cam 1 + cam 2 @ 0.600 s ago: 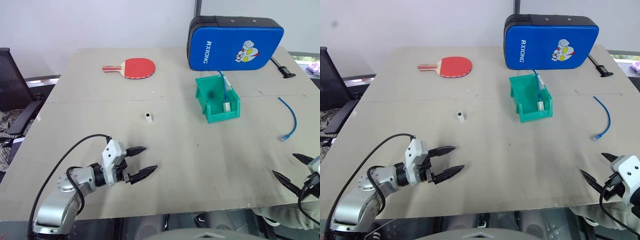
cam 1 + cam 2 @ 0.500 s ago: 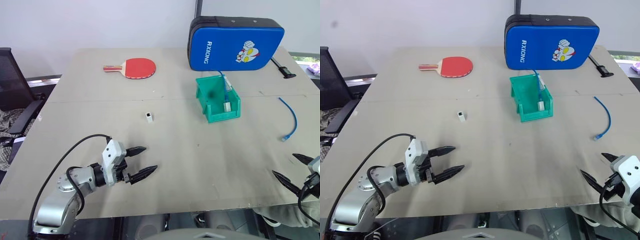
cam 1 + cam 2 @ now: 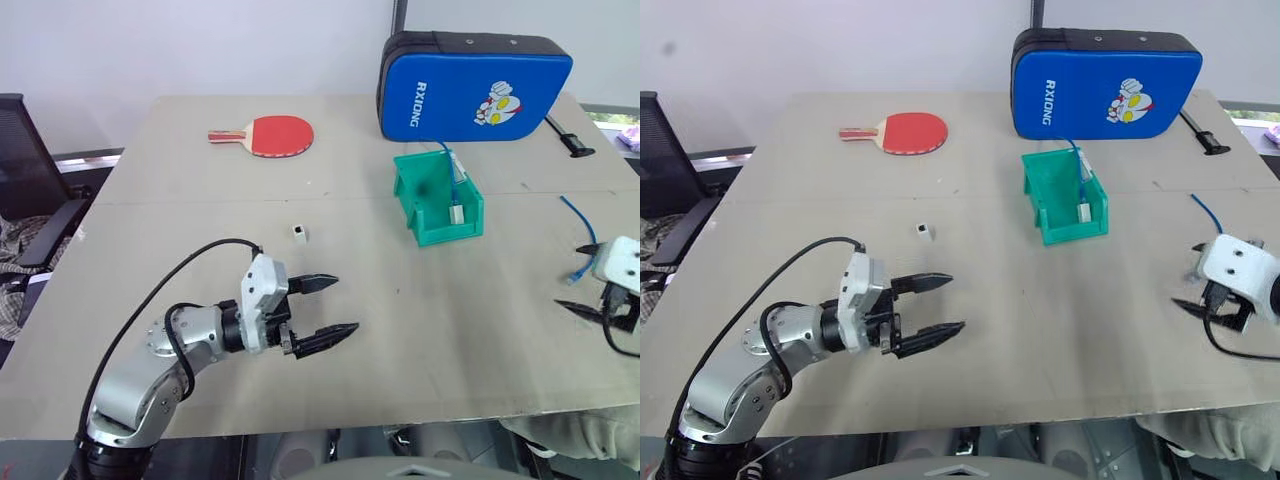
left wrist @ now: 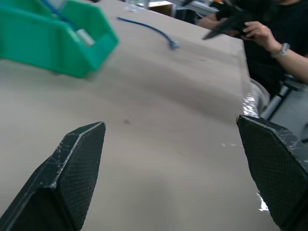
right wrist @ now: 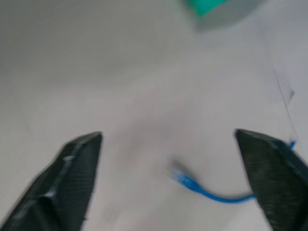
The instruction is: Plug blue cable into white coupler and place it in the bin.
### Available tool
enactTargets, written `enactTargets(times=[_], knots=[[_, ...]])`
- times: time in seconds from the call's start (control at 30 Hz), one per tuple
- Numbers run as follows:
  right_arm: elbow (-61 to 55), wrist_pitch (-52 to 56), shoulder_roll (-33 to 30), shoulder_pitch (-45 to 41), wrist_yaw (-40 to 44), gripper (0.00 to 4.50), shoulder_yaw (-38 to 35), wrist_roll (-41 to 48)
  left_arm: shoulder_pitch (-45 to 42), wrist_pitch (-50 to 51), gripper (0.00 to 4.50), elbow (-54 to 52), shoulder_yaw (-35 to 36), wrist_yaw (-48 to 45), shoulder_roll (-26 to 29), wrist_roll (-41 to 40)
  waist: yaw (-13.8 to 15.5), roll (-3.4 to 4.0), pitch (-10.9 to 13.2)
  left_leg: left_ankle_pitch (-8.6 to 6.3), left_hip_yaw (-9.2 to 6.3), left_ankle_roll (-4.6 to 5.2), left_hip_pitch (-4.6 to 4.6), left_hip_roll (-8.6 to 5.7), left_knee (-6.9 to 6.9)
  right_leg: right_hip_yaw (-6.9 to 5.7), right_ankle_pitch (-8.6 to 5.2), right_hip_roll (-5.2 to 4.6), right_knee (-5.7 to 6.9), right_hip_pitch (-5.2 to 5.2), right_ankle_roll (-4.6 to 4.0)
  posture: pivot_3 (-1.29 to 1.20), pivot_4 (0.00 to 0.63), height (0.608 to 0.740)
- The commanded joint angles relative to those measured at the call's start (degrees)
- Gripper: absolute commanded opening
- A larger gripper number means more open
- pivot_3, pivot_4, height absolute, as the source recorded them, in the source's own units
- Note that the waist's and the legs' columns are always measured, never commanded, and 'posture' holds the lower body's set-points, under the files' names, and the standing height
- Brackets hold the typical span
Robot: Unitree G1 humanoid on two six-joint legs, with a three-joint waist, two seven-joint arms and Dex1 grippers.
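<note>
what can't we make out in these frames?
- Blue cable: in the right eye view the right pincer's white housing covers its plug end; the right wrist view shows the plug, blurred.
- White coupler: too small in the head views to see its socket.
- Bin: a cable and a white piece lie inside; whether they are joined is too small to tell.
- Person's hand, left wrist view: what it holds is blurred and cut off by the frame edge.

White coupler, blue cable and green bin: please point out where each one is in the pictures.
white coupler (image 3: 299, 232), left eye view, on the middle of the small block.
blue cable (image 5: 211, 196), right wrist view, on the cord just behind its plug.
green bin (image 3: 443, 232), left eye view, on its front wall.
</note>
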Motion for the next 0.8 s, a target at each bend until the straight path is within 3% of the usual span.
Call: enactTargets(times=[0.03, 0.2, 0.33, 0.43, 0.6, 0.67, 0.8], knots=[[12.8, -12.5, 0.9, -12.2, 6.3, 3.22, 11.8, -10.1, 0.1, -1.3, 4.5, -2.9, -0.7, -0.3, 0.3, 0.3, 0.1, -0.01, 0.0, 0.0, -0.04, 0.0, -0.02, 0.01, -0.01, -0.01, 0.0, 0.01, 0.0, 0.0, 0.0, 0.0, 0.15, 0.731], [31.2, -24.3, 7.7, -30.5, 9.9, 3.22, 23.8, -20.7, 1.6, -2.5, 4.5, -2.6, -1.1, -0.6, 0.0, 0.8, -0.1, 0.1, 0.1, 0.01, 0.01, 0.0, -0.06, 0.0, -0.03, 0.04, 0.12, 0.07, -0.02, -0.04, -0.19, 0.0, 0.15, 0.731], [43.9, -31.1, 12.5, -39.3, 10.5, 3.22, 29.8, -26.4, 2.2, -3.4, 4.5, -1.9, -1.3, -0.9, -0.1, 1.4, -0.1, 0.16, 0.1, 0.01, 0.03, 0.0, -0.08, 0.0, -0.03, 0.07, 0.14, 0.06, -0.02, -0.06, -0.23, 0.0, 0.15, 0.731], [50.4, -34.7, 14.8, -43.0, 10.7, 2.33, 32.5, -28.9, 2.3, -3.5, 4.5, -2.0, -1.4, -0.6, -0.2, 1.4, 0.0, 0.18, 0.2, 0.01, 0.01, 0.0, -0.09, -0.01, -0.03, 0.07, 0.14, 0.05, -0.01, -0.05, -0.24, 0.0, 0.15, 0.731], [53.9, -36.4, 16.8, -44.9, 12.7, 0.04, 32.5, -28.1, 2.1, -3.1, 4.5, -2.5, -1.1, -0.1, -0.1, 1.2, -0.2, 0.14, 0.1, 0.01, 0.01, 0.0, -0.01, -0.01, 0.04, 0.08, 0.15, 0.0, -0.02, 0.06, -0.25, 0.0, 0.15, 0.731], [50.7, -32.8, 17.7, -44.4, 16.1, 0.04, 29.9, -23.4, 1.9, -2.9, 4.5, -2.3, -0.8, 0.3, -0.1, 1.1, -0.9, 0.14, 0.1, 0.01, 0.03, 0.0, 0.03, -0.02, 0.05, 0.09, 0.16, -0.04, -0.01, 0.1, -0.24, 0.0, 0.15, 0.731], [28.0, -11.4, 20.1, -39.3, 25.1, 0.04, 24.3, -9.4, 2.1, -3.4, 4.5, -1.1, 0.1, 0.9, -0.3, 1.3, -1.4, 0.19, 0.1, 0.02, -0.04, 0.0, 0.08, 0.04, 0.05, 0.07, 0.17, 0.01, 0.12, 0.1, -0.23, 0.0, 0.15, 0.731]])
